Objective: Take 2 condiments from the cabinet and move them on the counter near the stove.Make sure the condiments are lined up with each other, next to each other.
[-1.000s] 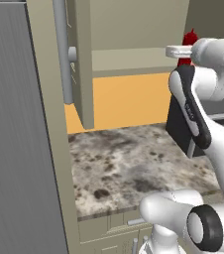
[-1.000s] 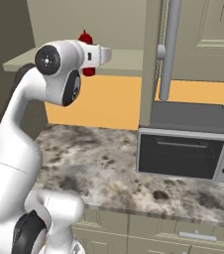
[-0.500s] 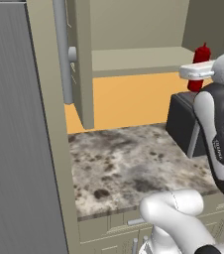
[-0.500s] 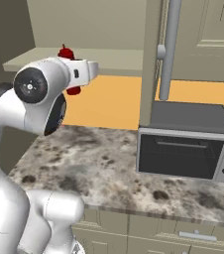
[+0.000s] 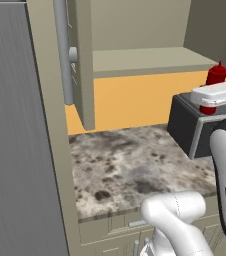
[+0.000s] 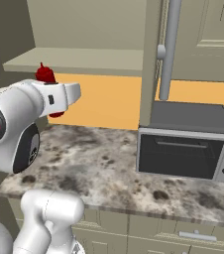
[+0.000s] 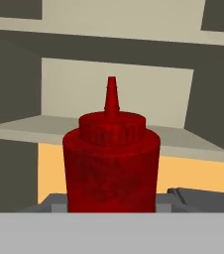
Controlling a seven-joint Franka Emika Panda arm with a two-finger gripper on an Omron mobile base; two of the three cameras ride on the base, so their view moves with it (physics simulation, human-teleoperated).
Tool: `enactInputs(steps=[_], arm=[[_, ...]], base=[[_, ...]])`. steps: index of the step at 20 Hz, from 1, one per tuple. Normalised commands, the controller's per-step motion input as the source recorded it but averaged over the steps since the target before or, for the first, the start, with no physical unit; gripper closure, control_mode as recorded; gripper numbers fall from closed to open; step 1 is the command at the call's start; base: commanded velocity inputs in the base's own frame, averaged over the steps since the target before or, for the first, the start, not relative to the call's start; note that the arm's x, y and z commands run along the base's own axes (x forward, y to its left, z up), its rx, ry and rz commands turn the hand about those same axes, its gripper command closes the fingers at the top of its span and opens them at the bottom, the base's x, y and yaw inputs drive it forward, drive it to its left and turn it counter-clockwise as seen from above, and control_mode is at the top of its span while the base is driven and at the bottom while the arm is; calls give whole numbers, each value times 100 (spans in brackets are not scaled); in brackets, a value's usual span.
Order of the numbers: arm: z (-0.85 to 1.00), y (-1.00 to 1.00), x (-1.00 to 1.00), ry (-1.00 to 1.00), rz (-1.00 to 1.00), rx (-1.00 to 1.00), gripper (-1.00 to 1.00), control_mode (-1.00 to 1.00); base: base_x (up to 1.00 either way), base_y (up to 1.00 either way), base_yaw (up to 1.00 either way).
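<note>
Gripper: the gripper (image 5: pixel 211 98) is pinching the red bottle (image 7: pixel 111 163) low on its body, carrying it upright in the air.
Bottle position: it is hanging in front of the cabinet, at about 2 o'clock in the left base view.
Cabinet: the cabinet shelf (image 5: pixel 150 60) is standing bare behind the open door (image 5: pixel 82 60).
Progress: one condiment is being carried, not yet set down; the counter (image 5: pixel 130 167) is bearing no bottle.
Remaining: the yellow bottle and stove cannot be placed from here; both placements and lining up are still waiting.
</note>
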Motion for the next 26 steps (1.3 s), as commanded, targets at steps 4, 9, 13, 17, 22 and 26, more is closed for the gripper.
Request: enactInputs(steps=[4, 9, 13, 17, 22, 26], arm=[[0, 0, -31, 0, 0, 0, 100, -100], [0, 0, 0, 0, 0, 0, 100, -100], [0, 0, 0, 0, 0, 0, 100, -100], [0, 0, 0, 0, 0, 0, 100, 100], [0, 0, 0, 0, 0, 0, 100, 100], [0, 0, 0, 0, 0, 0, 100, 100]], base=[[0, 0, 0], [0, 0, 0], [0, 0, 0], [0, 0, 0], [-13, 0, -6], [-96, -2, -49]])
